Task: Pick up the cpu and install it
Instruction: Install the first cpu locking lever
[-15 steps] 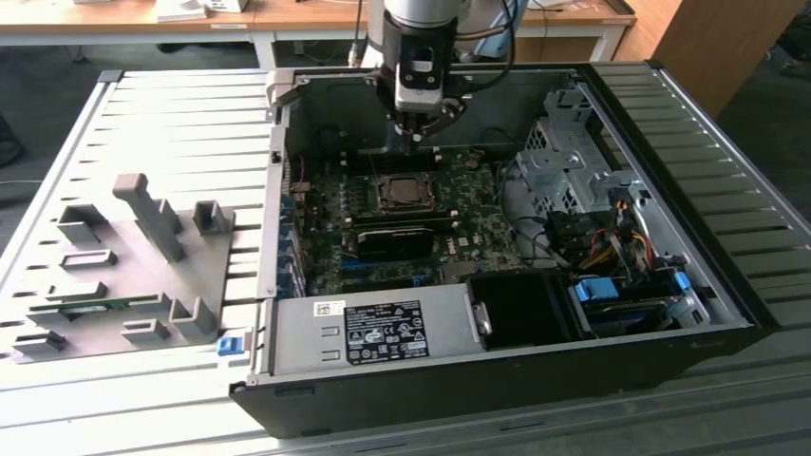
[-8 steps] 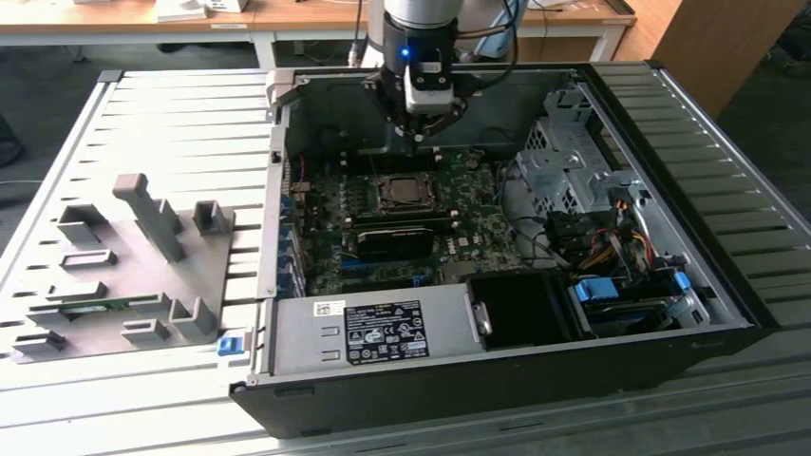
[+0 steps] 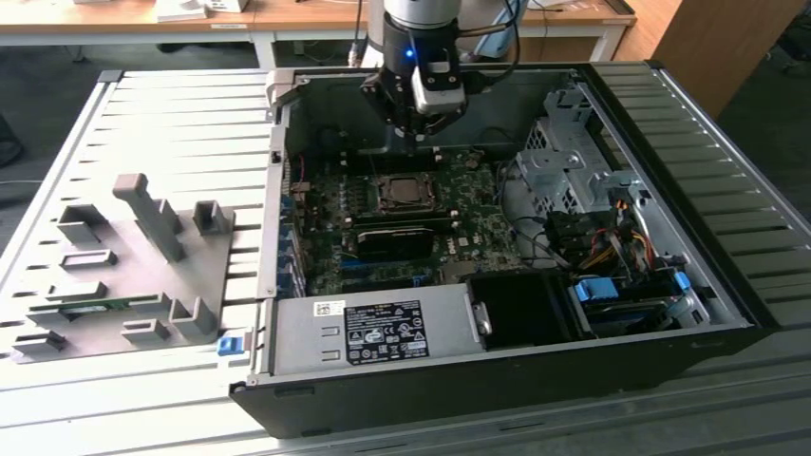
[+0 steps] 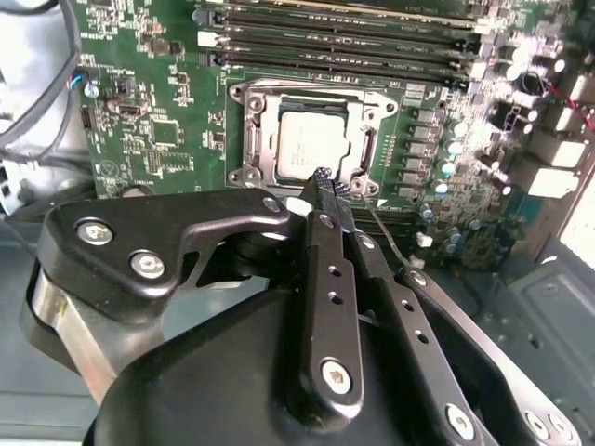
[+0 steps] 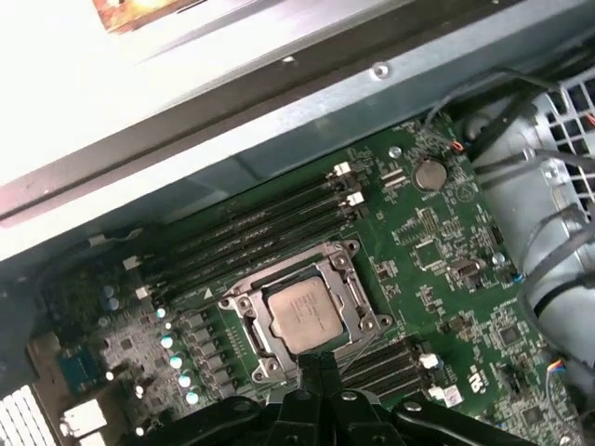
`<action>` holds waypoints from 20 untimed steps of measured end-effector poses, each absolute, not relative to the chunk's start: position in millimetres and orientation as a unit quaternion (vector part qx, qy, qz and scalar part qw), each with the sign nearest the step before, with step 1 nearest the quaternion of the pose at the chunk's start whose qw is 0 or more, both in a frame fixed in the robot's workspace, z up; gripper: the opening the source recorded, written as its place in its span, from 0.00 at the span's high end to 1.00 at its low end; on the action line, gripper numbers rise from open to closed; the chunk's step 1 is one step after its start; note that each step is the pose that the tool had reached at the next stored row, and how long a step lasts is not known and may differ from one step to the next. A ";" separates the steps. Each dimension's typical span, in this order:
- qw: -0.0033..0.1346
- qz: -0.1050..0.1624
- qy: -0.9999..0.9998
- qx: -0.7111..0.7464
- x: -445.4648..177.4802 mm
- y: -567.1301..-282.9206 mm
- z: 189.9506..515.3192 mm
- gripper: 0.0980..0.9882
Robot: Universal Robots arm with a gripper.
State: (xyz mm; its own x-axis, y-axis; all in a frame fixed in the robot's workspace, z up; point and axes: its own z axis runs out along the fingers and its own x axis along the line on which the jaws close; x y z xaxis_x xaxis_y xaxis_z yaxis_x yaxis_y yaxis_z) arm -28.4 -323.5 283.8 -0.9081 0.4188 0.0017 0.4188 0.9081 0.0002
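In both wrist views the gripper (image 4: 327,181) sits closest to the lens w/ its black fingers (image 4: 321,232) pressed together – nothing between them, tips hanging just above the near edge of the socket (image 4: 311,139). In the exterior view the gripper (image 3: 416,133) hovers over the board, above the socket's far side.

Next out, the cpu (image 5: 302,311) lies flat inside the socket frame, silver top up, already seated in the case (image 3: 507,275) on the green motherboard (image 5: 437,242). The metal frame around it looks closed, so I'd judge placement done and locked.

Handling, as a guess: light, stiff, thin, slick metal lid; underside contacts fragile, so no sliding or tilting. Best hold – two opposite edges at the rim, fingers narrow, lifted straight up.

Orientation: it's roughly square, so no real long axis; its edges run parallel w/ the socket frame and w/ the memory slots (image 5: 270,218) beyond. Which corner is the marked one I can't tell.

Farther off, a grey parts tray (image 3: 121,275) sits on the table at the exterior view's left.
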 end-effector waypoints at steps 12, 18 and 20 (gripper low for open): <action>0.001 0.000 -0.982 -0.189 -28.4 -323.5 283.8 0.99; 0.001 0.000 -0.985 -0.175 -28.4 -323.5 283.7 0.99; 0.001 0.000 -0.986 -0.168 -28.4 -323.5 283.7 0.99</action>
State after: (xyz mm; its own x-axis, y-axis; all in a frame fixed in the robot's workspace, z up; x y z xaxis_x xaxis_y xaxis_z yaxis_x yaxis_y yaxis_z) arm -28.4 -323.5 283.7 -0.9438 0.3305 0.0017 0.3305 0.9438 0.0005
